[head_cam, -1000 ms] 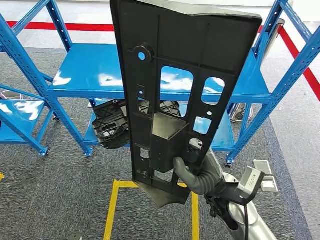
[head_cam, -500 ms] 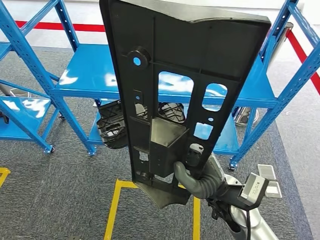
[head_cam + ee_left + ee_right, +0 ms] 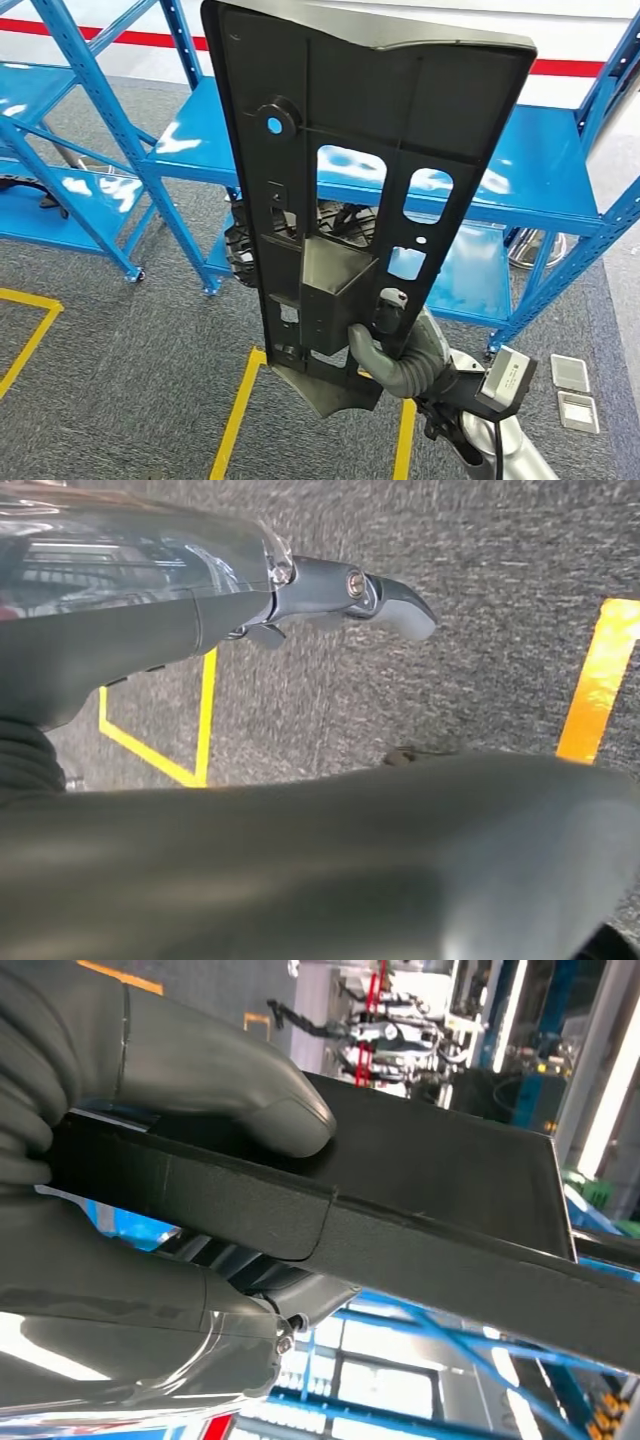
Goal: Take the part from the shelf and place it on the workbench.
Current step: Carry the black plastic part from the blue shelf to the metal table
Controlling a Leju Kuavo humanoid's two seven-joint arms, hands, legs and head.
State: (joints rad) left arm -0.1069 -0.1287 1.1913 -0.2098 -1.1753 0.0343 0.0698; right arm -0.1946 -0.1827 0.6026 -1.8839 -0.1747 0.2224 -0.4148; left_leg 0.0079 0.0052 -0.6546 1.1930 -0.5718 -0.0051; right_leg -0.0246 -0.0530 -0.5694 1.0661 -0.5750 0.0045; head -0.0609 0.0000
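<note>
The right hand grips the black part upright above grey carpet (yellow tape lines), blue shelves behind.

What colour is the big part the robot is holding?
Black. The part in the right hand shows best in the head view.

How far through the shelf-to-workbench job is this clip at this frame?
Done: the black part is off the blue shelf. In hand: the right hand grips its lower end and holds it upright above the carpet; the left hand holds nothing. Left: carrying it to the workbench and setting it down.
</note>
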